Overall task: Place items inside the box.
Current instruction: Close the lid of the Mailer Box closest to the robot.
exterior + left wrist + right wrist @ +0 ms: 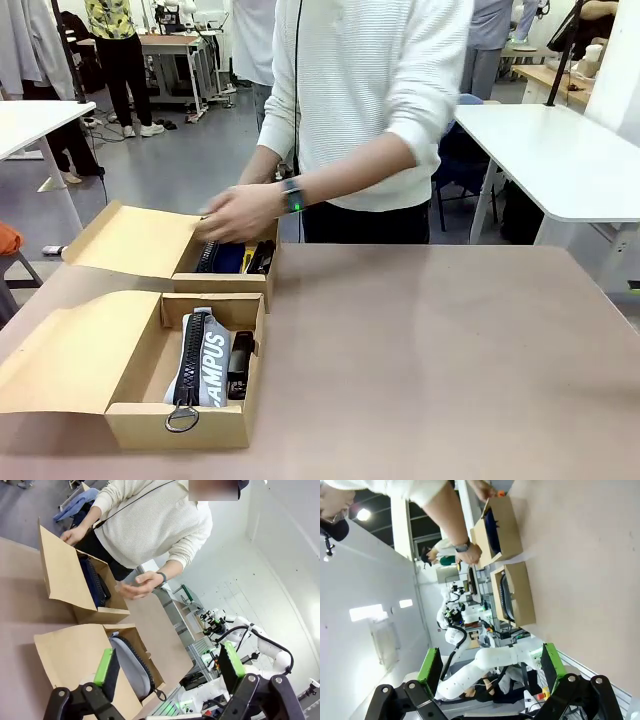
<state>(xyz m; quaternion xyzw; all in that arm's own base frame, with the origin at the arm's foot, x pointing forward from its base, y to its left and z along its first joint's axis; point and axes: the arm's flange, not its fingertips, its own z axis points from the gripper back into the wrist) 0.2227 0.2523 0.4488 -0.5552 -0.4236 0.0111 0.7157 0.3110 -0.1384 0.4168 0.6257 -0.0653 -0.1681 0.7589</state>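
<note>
Two open cardboard boxes stand at the table's left. The near box [135,422] holds a grey zip pencil case [207,358] lettered "CAMPUS", with a black stapler [240,366] beside it. The far box [218,284] holds a dark blue case [226,259] and a black item [262,257]. A person's hand [240,212] hovers over the far box. My left gripper [169,664] is open and bare well back from the near box [70,655] and the pencil case [131,666]. My right gripper [490,662] is open and bare, far from both boxes [520,595].
Both box lids lie folded out to the left [60,350]. The person stands at the far edge behind the boxes, wearing a watch [292,196]. The brown tabletop [450,350] stretches to the right of the boxes. White tables stand farther back.
</note>
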